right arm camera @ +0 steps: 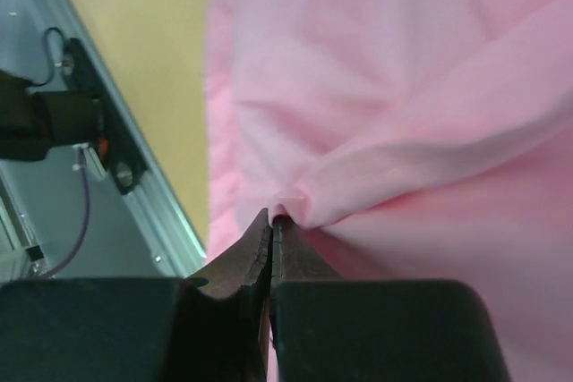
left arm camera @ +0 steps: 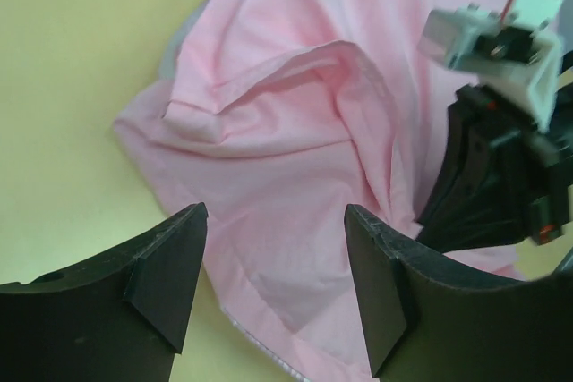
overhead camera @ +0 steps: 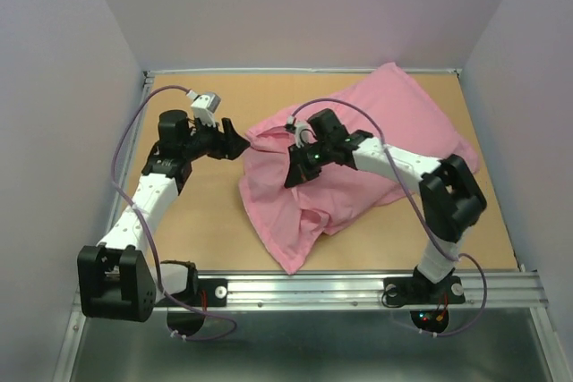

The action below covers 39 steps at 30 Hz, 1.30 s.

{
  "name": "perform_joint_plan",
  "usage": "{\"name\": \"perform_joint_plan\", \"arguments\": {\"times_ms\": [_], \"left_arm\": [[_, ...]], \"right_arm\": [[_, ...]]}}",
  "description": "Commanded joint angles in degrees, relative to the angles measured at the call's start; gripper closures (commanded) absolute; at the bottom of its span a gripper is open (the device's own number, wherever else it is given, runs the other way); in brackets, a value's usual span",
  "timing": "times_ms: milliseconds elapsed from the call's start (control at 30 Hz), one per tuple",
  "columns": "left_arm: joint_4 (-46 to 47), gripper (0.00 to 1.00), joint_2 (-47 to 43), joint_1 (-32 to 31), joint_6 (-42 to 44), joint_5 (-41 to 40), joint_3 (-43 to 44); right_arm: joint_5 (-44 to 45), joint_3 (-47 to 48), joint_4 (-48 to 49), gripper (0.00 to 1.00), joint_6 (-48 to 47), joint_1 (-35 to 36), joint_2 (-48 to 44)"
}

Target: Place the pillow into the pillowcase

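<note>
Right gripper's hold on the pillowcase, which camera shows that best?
The right wrist view: the right gripper fills the foreground, jaws shut on a fold of the pillowcase. The top external view shows it small, with the fingertips indistinct. The left wrist view shows its body side-on, with the pinch itself unclear.

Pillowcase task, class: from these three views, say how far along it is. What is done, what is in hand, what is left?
Done: no pillow shows outside; the pillowcase bulges at its far side, so the pillow is probably in. In hand: the right gripper pinches a fold; the left gripper is open, holding nothing. Left: likely pulling the loose near end straight.
</note>
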Motion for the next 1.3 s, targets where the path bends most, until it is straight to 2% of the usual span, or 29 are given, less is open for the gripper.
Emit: {"name": "perform_joint_plan", "arguments": {"times_ms": [0,67,233,267,300,367,400,433,467,500,533,567,600,700,733,833,867,933,1067,1267], "left_arm": [[-2.93,0.26,-1.23,5.07,-2.32,0.39,1.03],[-4.07,0.25,-1.41,6.57,-1.0,0.92,2.08],[-14.08,0.24,-1.06,8.07,8.83,-1.45,9.1],[-14.88,0.22,-1.06,8.07,9.9,-1.54,9.64],[-15.84,0.2,-1.15,8.16,12.95,-1.71,10.34],[-18.73,0.16,-1.32,8.07,17.53,-0.75,10.35],[-19.8,0.07,-1.85,7.99,20.16,0.21,10.09],[-20.5,0.07,-2.2,7.9,22.45,0.13,8.69],[-22.43,0.07,-2.64,7.72,29.0,0.22,7.9],[-23.31,0.07,-2.99,7.11,32.2,-0.91,7.1],[-24.11,0.07,-3.86,6.85,36.32,-1.18,5.18],[-26.99,0.07,-4.13,6.58,44.89,-1.27,4.47],[-28.67,0.07,-5.18,5.1,50.02,-2.67,2.98],[-30.97,0.07,-7.64,1.06,57.69,-8.98,-0.19],[-32.36,0.07,-9.31,-2.09,58.85,-9.88,-2.03],[-31.68,0.06,-12.3,-7.73,57.99,-13.74,-5.29],[-31.5,0.06,-12.4,-10.97,57.55,-14.28,-6.69],[-31.15,0.06,-11.79,-13.62,55.88,-16.21,-7.93],[-30.09,0.06,-8.36,-16.8,54.38,-19.46,-8.81],[-24.04,0.06,-3.18,-17.77,51.4,-23.24,-11.88]], "right_arm": [[3.25,10.27,6.34,0.99,0.6,1.28,10.77],[4.66,19.06,6.43,1.0,0.16,1.28,14.66],[10.72,38.04,6.17,1.0,-0.54,0.93,26.8],[11.34,41.12,5.73,0.96,-0.81,0.5,29.86],[11.7,47.42,2.94,0.74,-1.59,0.06,30.76],[11.27,49.94,0.03,0.43,-3.0,-2.21,30.42],[11.09,47.24,-1.9,0.28,-5.44,-3.27,27.02],[10.83,44.69,-2.88,0.23,-7.12,-4.42,24.38],[10.91,40.84,-4.37,0.18,-8.79,-6.86,21.57],[11.35,33.23,-5.08,0.1,-12.81,-8.11,14.23],[11.96,28.46,-5.87,0.06,-14.76,-9.25,10.59],[14.84,24.32,-7.79,0.03,-18.79,-10.92,6.03],[20.52,15.75,-8.68,0.0,-25.35,-11.28,-1.5],[28.29,3.05,-11.66,0.0,-38.81,-11.98,-13.49],[32.92,-3.69,-12.63,0.0,-41.48,-12.68,-20.4],[38.67,-13.66,-16.33,0.0,-51.12,-15.49,-28.97],[40.08,-19.87,-16.77,0.0,-53.61,-18.9,-33.87],[40.88,-25.44,-17.3,0.0,-62.22,-22.6,-37.68],[38.51,-34.51,-16.17,0.0,-74.79,-36.12,-40.51],[40.61,-41.72,-0.99,0.01,-78.94,-38.27,-33.23]]}}
